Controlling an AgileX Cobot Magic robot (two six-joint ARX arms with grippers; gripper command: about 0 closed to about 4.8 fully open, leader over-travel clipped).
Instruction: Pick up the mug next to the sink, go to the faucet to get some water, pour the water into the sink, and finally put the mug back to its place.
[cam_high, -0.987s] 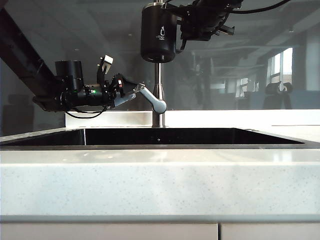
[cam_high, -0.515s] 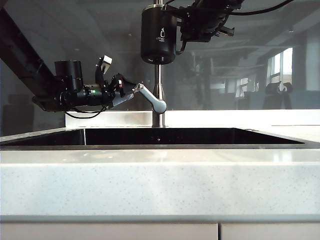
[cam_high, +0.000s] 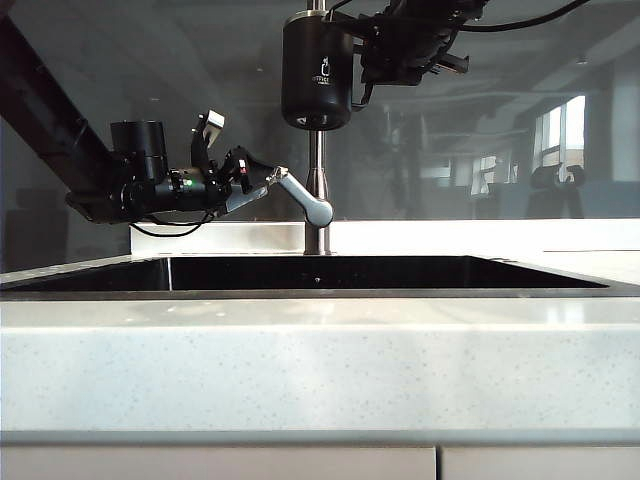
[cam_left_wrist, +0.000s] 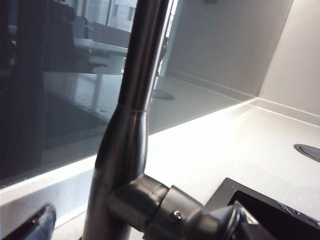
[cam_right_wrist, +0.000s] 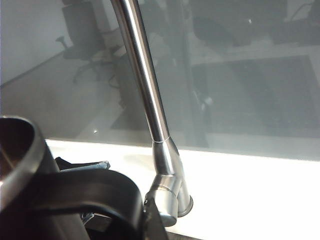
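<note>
R gripper (cam_high: 365, 50) clamped on mug (cam_high: 316, 70) handle, L gripper (cam_high: 262, 182) jaws wide at faucet (cam_high: 317, 195) lever

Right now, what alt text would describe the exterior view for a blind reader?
The right gripper holds a black mug upright, high in front of the faucet, above a dark sink. The left gripper reaches in from the left with its jaws open at the faucet's lever.

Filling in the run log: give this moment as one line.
phase: at tall steel faucet | right tool: holds matte black mug above dark rectangular sink | left tool: open at lever
</note>
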